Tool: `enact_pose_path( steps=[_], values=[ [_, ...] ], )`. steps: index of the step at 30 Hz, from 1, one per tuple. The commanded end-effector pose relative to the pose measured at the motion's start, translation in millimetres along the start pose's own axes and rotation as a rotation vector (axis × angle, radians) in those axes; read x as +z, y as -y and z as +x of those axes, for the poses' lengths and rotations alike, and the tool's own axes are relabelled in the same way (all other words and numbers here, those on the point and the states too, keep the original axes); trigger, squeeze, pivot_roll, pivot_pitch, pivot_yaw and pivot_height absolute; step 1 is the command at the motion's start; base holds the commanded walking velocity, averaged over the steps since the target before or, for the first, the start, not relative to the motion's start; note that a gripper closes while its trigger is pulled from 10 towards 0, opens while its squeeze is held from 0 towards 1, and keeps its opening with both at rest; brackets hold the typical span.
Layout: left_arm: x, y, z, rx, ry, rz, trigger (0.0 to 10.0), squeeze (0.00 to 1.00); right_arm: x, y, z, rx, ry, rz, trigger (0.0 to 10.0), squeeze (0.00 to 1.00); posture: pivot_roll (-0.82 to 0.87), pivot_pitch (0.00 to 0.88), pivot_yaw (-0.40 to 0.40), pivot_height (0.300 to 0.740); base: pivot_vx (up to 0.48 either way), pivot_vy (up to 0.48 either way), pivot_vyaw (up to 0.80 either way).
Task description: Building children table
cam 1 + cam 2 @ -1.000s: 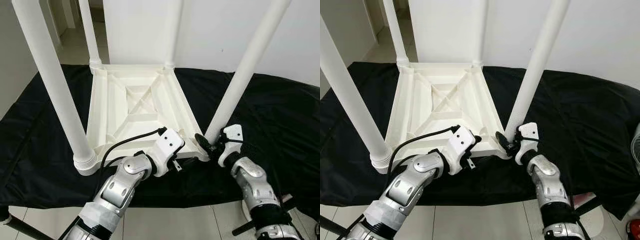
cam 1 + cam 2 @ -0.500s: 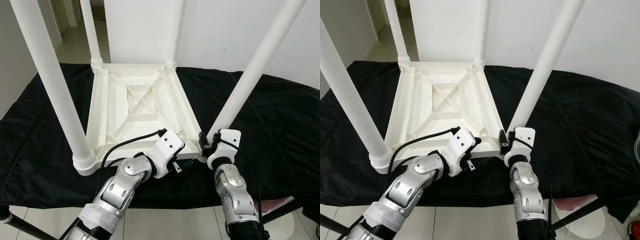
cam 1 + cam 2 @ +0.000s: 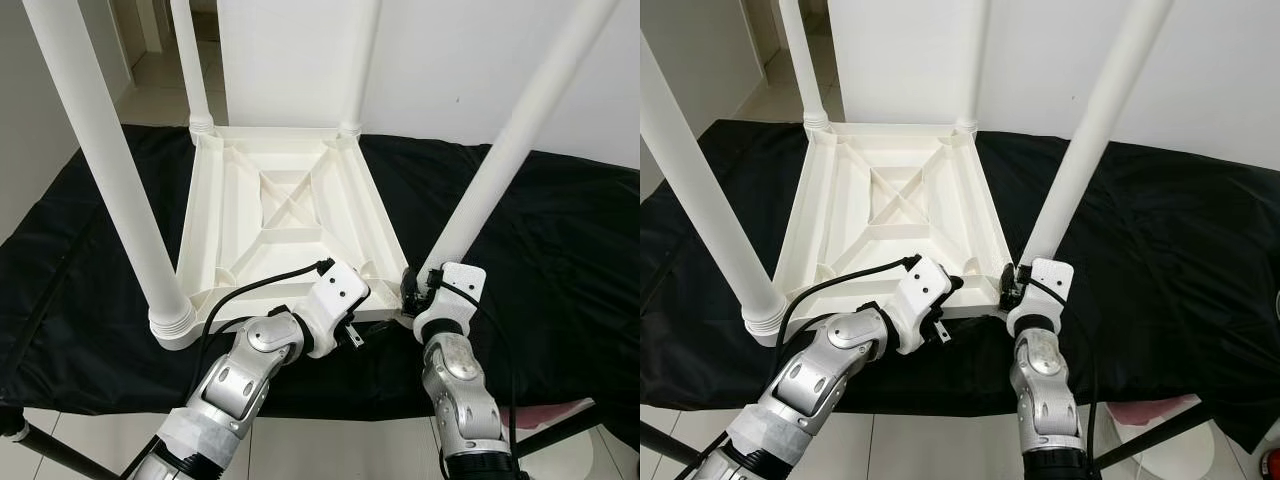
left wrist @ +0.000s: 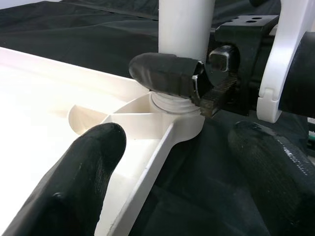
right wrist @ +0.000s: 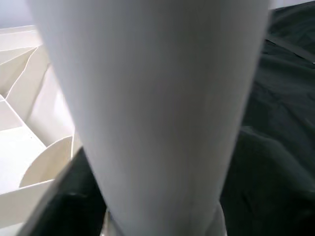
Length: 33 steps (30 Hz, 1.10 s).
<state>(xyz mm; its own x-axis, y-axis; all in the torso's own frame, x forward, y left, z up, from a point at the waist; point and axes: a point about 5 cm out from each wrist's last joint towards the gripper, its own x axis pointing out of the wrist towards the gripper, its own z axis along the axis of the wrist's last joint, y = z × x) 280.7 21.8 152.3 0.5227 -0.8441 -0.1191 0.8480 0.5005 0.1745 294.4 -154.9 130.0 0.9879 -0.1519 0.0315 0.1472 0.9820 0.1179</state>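
White plastic children's table [image 3: 285, 225] lies upside down on a black cloth [image 3: 560, 240] covering the work surface, ribbed underside up, four white legs pointing up. Near-left leg [image 3: 105, 165] at about 9 o'clock, seated in its threaded collar [image 3: 170, 325] at the near-left corner. Two far legs at 11–12 o'clock: far-left leg [image 3: 190, 60], far-right leg [image 3: 360, 60], both standing in the far corners.

Left gripper [image 4: 162, 177] sits at the table's near edge, about 6 o'clock; in the left wrist view its two black fingers [image 4: 83, 167] are spread apart, one over the inside of the tabletop rim, the other over the cloth, gripping nothing.

Near-right leg [image 3: 505, 145] at about 3 o'clock leans outward to the right, its foot in the near-right corner socket [image 4: 172, 105]. Right gripper [image 3: 415, 290] is at the base of this leg; left wrist view shows one black finger [image 4: 165, 73] pressed on the leg just above the socket. Right wrist view is up close on the leg shaft [image 5: 157, 113]. Fingers closed around the leg base.

Pale tiled floor [image 3: 330, 445] below the near edge.
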Motion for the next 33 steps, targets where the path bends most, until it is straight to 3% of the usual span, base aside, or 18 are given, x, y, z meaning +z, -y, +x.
enact_pose_path(
  steps=[1, 6, 7, 9, 13, 16, 19, 22, 26, 30, 31, 32, 33],
  values=[
    [-2, 3.1, 0.1, 0.005, -0.008, -0.001, 10.0, 0.0, 0, 6.3, 0.0, 0.0, -0.002, 0.012, 10.0, 1.0, 0.04, 0.027, -0.049, 0.74, 0.0, 0.0, 0.0],
    [-3, 2.3, -0.2, 0.009, -0.009, -0.001, 10.0, 0.0, 11, 16.1, 8.7, 0.081, 0.016, 0.005, 10.0, 1.0, 0.03, 0.028, -0.048, 0.74, 0.0, 0.0, 0.0],
    [-2, 2.0, -0.1, 0.01, -0.009, 0.0, 10.0, 0.0, 14, 17.9, 10.7, 0.113, 0.014, -0.008, 10.0, 0.0, 0.03, 0.03, -0.047, 0.74, 0.0, 0.0, 0.0],
    [-2, 1.8, -0.1, 0.01, -0.009, 0.0, 10.0, 0.0, 15, 19.4, 12.6, 0.145, 0.009, -0.021, 10.0, 0.0, 0.03, 0.03, -0.047, 0.74, 0.0, 0.0, 0.0],
    [-2, 1.3, 0.5, 0.009, -0.01, 0.0, 10.0, 0.0, 20, 21.5, 22.1, 0.39, -0.007, -0.128, 10.0, 0.0, 0.03, 0.034, -0.041, 0.74, 0.0, 0.0, 0.0],
    [-2, 1.3, 0.6, 0.009, -0.01, 0.001, 10.0, 0.0, 20, 21.4, 22.9, 0.42, -0.009, -0.15, 10.0, 0.0, 0.03, 0.034, -0.041, 0.74, 0.0, 0.0, 0.0],
    [-1, 0.4, 0.6, 0.011, -0.009, 0.003, 10.0, 0.0, 20, 13.3, 26.1, 0.629, -0.014, -0.239, 10.0, 0.0, 0.03, 0.033, -0.038, 0.74, 0.0, 0.0, 0.0],
    [-1, 0.4, 0.6, 0.011, -0.009, 0.003, 10.0, 0.0, 20, 13.3, 26.1, 0.629, -0.014, -0.239, 10.0, 0.0, 0.03, 0.033, -0.038, 0.74, 0.0, 0.0, 0.0],
    [-1, -0.9, 0.7, 0.017, -0.006, 0.004, 10.0, 0.0, 14, 9.0, 30.3, 0.745, -0.058, -0.287, 10.0, 0.0, 0.04, 0.03, -0.043, 0.74, 0.0, 0.0, 0.0],
    [-1, -1.9, -0.2, 0.024, -0.006, 0.004, 10.0, 0.0, 7, 13.1, 33.4, 0.769, -0.102, -0.284, 9.9, 0.0, 0.04, 0.028, -0.044, 0.74, 0.0, 0.0, 0.0],
    [-1, -2.2, -0.4, 0.025, -0.006, 0.004, 10.0, 0.0, 5, 14.5, 33.3, 0.772, -0.109, -0.282, 8.7, 0.0, 0.04, 0.028, -0.044, 0.74, 0.0, 0.0, 0.0],
    [-1, -2.4, -0.5, 0.027, -0.007, 0.005, 10.0, 0.0, 3, 16.0, 33.0, 0.777, -0.121, -0.279, 6.0, 0.0, 0.04, 0.03, -0.046, 0.74, 0.0, 0.0, 0.0],
    [-1, -2.5, -0.5, 0.027, -0.007, 0.004, 10.0, 0.0, 2, 17.4, 32.5, 0.782, -0.129, -0.272, 4.2, 0.0, 0.04, 0.029, -0.044, 0.74, 0.0, 0.0, 0.0]
  ],
)
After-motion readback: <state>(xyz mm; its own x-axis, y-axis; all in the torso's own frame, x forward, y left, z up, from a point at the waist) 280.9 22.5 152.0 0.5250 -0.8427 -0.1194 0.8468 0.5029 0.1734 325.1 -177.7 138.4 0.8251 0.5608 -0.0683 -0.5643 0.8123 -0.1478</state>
